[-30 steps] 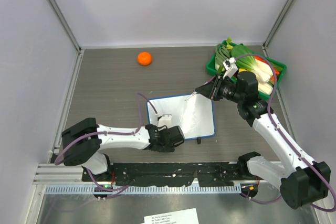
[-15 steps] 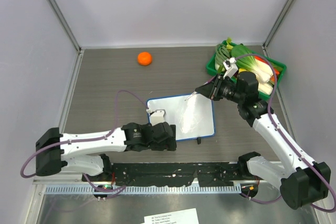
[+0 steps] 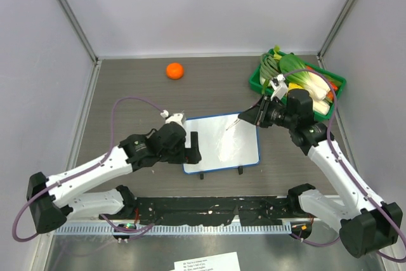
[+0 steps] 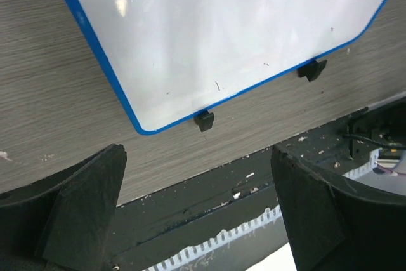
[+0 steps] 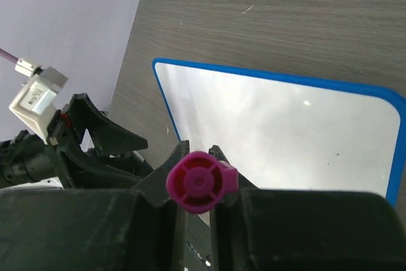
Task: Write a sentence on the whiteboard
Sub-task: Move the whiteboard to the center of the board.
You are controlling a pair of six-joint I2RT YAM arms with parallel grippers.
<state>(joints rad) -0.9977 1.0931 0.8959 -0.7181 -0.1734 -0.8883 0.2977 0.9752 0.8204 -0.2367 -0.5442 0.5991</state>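
Note:
The whiteboard (image 3: 223, 150), white with a thin blue frame and small black feet, lies flat mid-table. Its face (image 4: 222, 30) is blank, and no sentence is on it. My left gripper (image 3: 192, 147) stands wide open beside the board's left edge with nothing between its fingers (image 4: 82, 201). In the left wrist view the board's near corner shows beyond the left gripper (image 4: 196, 157). My right gripper (image 3: 252, 116) hovers over the board's far right corner, shut on a magenta marker (image 5: 200, 182) that points down at the board (image 5: 285, 131). The marker's tip (image 3: 233, 123) hangs above the white face.
An orange (image 3: 174, 70) sits at the far left-centre. A green tray (image 3: 255, 80) of vegetables stands at the far right, just behind my right arm. A black rail (image 3: 209, 207) runs along the near edge. Grey walls close in both sides.
My left gripper opened, let go of the board's near left edge and drew back left. The board still lies flat. The right arm shifted slightly with the marker.

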